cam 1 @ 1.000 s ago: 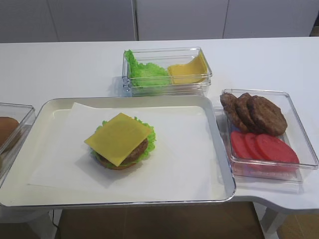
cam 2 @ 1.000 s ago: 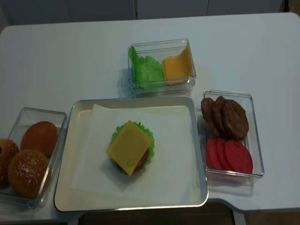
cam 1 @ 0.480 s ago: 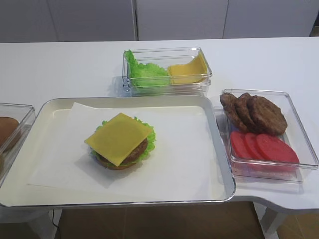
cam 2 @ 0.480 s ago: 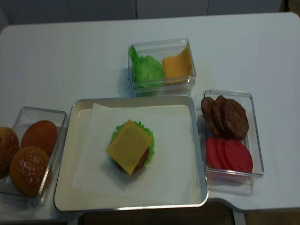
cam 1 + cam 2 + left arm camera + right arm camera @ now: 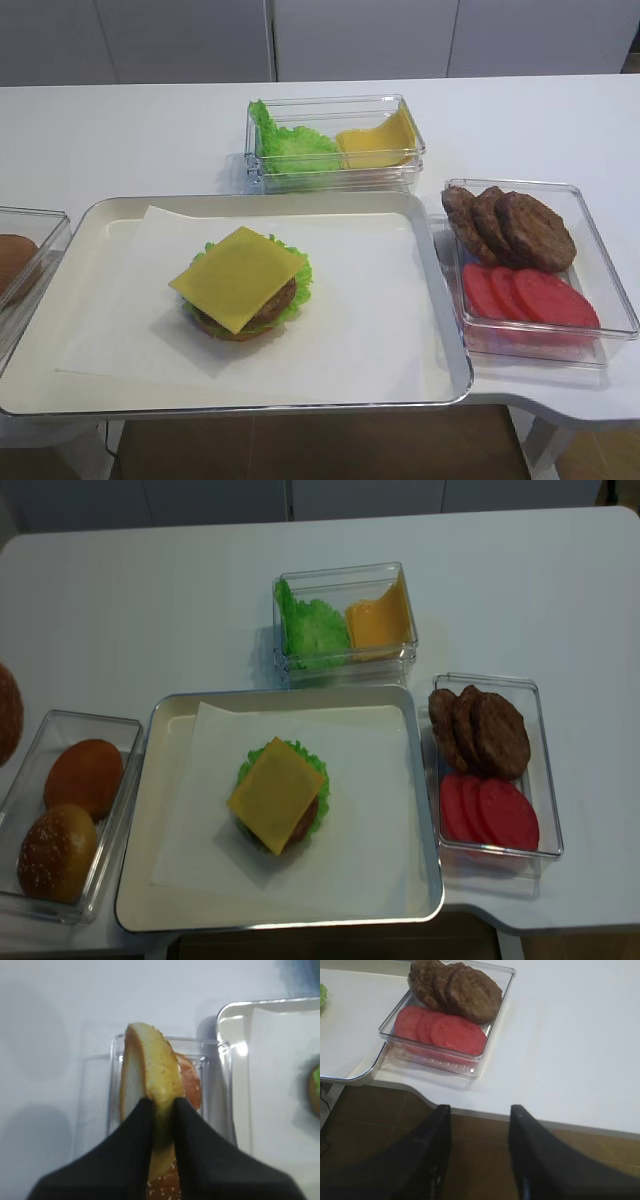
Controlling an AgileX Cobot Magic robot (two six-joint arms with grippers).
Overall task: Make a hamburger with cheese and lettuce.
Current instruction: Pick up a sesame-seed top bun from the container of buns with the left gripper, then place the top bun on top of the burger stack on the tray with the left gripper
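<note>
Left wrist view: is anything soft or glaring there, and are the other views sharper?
Left wrist view: the bun top pinched by the left gripper is soft and close, and the tray rim shows glare. Right wrist view: the right gripper is dark and blurred. Both high views are sharp and evenly lit.

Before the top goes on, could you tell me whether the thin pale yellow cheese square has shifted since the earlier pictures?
No. The pale yellow cheese square sits exactly as before on the patty and lettuce.

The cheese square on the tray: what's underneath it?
Under the cheese a brown patty peeks out, ringed by frilly lettuce, with a bun edge at the bottom. The middle of the stack is covered.
</note>
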